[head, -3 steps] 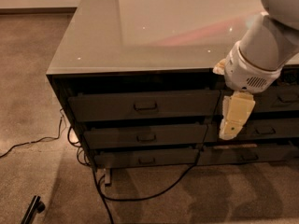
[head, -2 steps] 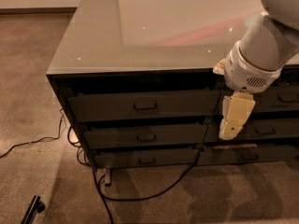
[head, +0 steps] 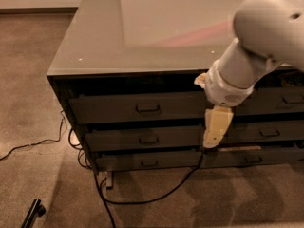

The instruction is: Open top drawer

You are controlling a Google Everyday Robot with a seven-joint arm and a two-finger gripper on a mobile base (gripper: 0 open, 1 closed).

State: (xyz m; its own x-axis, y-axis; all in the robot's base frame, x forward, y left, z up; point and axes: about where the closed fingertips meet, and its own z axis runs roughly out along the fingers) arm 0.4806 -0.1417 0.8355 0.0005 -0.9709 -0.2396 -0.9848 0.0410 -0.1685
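The top drawer is the tall dark grey front at the top of the cabinet's left column. Its small loop handle sits at the centre. The front stands about level with the drawers below; its inside is hidden. My gripper, cream coloured, hangs down from the white arm in front of the drawer fronts. It is to the right of the top drawer's handle and a little lower, near the seam between the two drawer columns. It holds nothing that I can see.
Two shallower grey drawers lie below the top one, with more drawers in the right column. The glossy cabinet top reflects light. Black cables trail over the carpet in front. A black object lies at bottom left.
My arm and gripper have moved left and slightly down along the drawer fronts, closer to the top drawer's handle. The drawers have not moved.
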